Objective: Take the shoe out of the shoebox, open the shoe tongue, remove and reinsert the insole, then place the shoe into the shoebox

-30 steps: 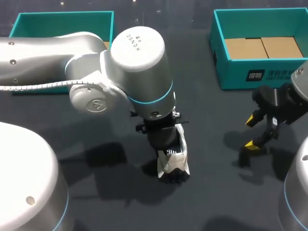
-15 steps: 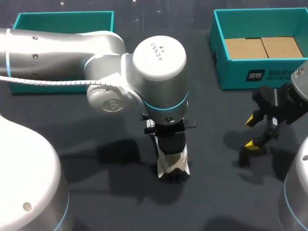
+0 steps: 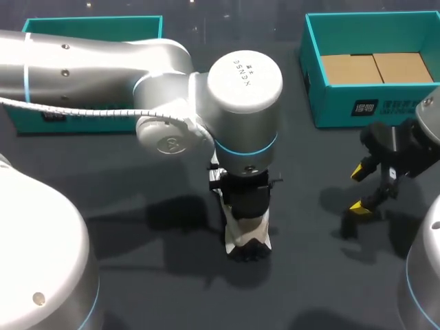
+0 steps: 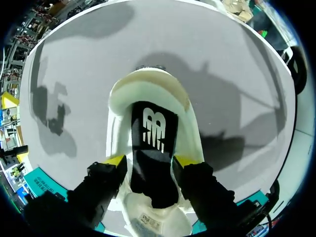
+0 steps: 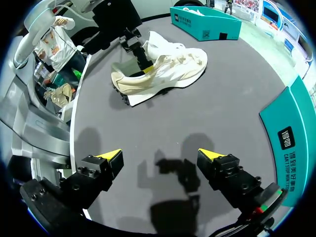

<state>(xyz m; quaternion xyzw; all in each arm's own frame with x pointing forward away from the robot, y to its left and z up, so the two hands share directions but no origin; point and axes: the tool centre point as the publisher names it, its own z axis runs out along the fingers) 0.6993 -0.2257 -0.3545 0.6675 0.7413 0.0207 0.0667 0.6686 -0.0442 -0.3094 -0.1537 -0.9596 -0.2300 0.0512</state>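
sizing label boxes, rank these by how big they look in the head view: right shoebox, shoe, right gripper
1. right shoebox
2. shoe and right gripper: look alike, shoe partly hidden, so unranked

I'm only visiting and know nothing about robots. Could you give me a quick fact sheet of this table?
Shoe: white shoe on the dark table, outside both boxes
Insole: black insole inside the shoe
Left gripper: at the shoe's opening
Right gripper: open, empty, apart from the shoe
Right box: teal, no shoe inside
Left box: teal, mostly hidden by the left arm
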